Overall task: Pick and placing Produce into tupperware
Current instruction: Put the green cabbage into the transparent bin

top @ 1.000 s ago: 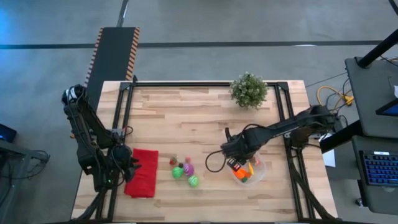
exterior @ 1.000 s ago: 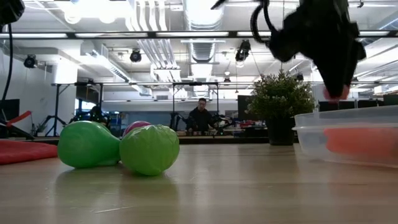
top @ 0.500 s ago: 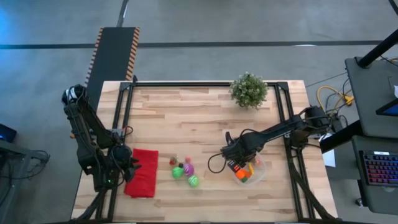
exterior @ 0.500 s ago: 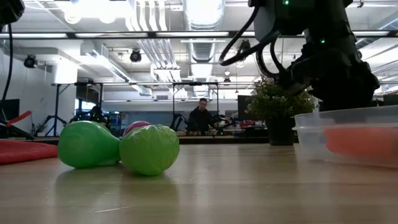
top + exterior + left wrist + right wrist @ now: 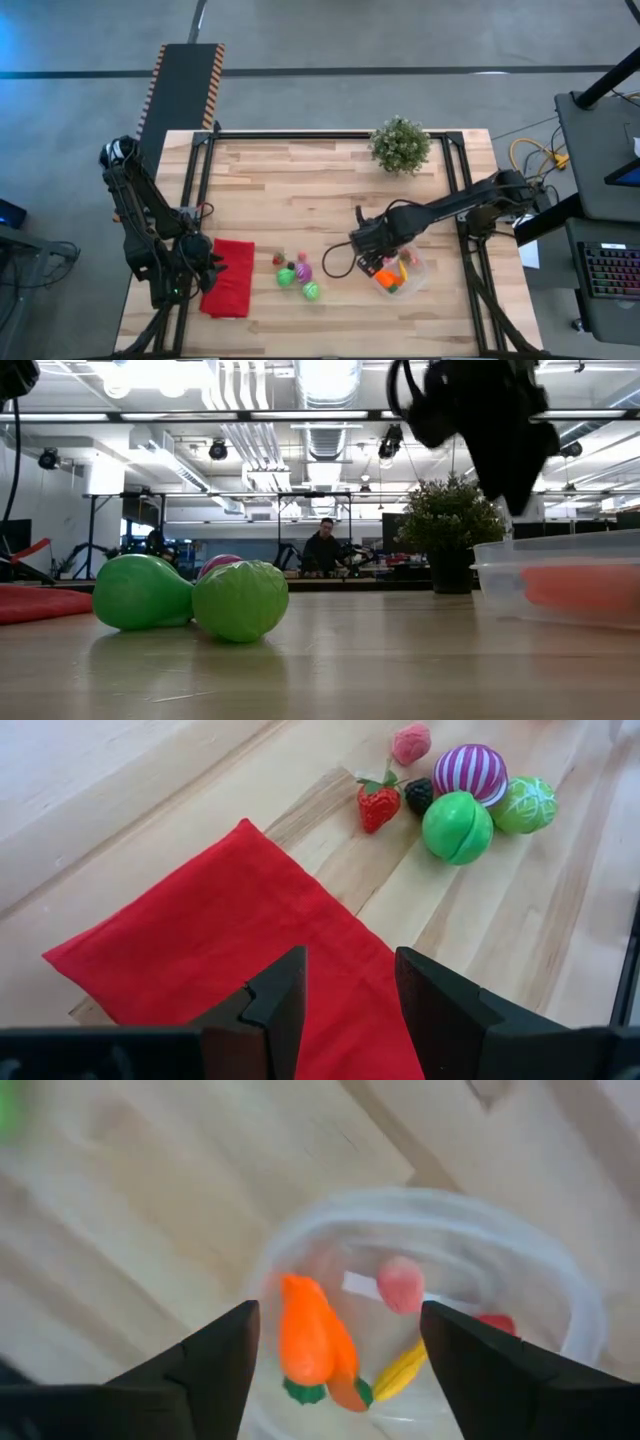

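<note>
The clear round tupperware [image 5: 418, 274] [image 5: 300, 1240] stands at the front right. In it lie an orange carrot [image 5: 312, 1338], a pink piece [image 5: 402, 1285], a yellow piece [image 5: 402, 1368] and a red piece [image 5: 495, 1323]. My right gripper [image 5: 340, 1370] [image 5: 512, 490] hangs open just above its left rim, with nothing between the fingers. More produce rests on the table near the front middle: a green piece [image 5: 457, 826], a striped purple one [image 5: 470, 772], a pale green one [image 5: 522, 804], a strawberry [image 5: 378, 805], a dark berry [image 5: 420, 792] and a pink piece [image 5: 411, 742]. My left gripper [image 5: 350, 990] waits over the red cloth [image 5: 220, 940], its fingers a little apart and empty.
A green potted plant [image 5: 400, 145] stands at the table's far right. The red folded cloth [image 5: 229, 278] lies flat at the front left. Bare wood stretches across the table's middle and far left. A person sits in the room beyond the table [image 5: 322, 548].
My right gripper dipped down to the tupperware with a pink piece at its fingertips, then rose again and shifted a little toward the table's left. The pink piece is no longer at its fingertips; a pink piece lies inside the tupperware.
</note>
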Available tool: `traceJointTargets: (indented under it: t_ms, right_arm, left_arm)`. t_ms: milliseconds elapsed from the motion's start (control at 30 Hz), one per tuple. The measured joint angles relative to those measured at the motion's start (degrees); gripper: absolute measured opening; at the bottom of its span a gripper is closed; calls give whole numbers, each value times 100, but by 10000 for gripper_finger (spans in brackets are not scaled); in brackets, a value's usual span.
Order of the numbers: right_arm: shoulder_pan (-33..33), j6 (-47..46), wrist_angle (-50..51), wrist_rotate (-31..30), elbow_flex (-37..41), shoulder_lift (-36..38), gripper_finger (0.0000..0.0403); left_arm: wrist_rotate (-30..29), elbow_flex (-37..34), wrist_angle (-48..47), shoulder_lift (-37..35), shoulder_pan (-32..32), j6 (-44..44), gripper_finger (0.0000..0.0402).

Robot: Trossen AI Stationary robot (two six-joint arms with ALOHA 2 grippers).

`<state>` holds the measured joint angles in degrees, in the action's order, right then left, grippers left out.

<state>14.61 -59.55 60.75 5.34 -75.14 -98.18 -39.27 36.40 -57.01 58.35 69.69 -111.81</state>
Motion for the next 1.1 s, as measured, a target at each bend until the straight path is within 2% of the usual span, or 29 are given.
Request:
traceJointTargets:
  t_ms: [100,300,500,600,800,967,1100]
  right_arm:
    - [11,557,-55,-47,-418,-29,276]
    - [35,1747,-774,-176,-984,-393,282]
    - [3,2395,-1119,226,-1651,-1454,297]
    - [123,2659,-1084,351,-2216,-2091,310]
    - [336,2335,-667,239,-3216,-2858,334]
    - [498,1757,-696,-587,-4104,-3320,344]
    - [487,1183,-262,-686,-4771,-3782,353]
  left_arm:
    - [0,-2,0,0,1,4,139]
    - [-2,-4,-1,0,1,4,139]
    - [8,-4,-4,0,1,13,139]
    - [213,-7,-9,0,2,15,139]
    - [989,-2,113,0,7,297,139]
    - [1035,-2,103,54,7,1182,139]
    - [1051,-2,112,70,7,1648,139]
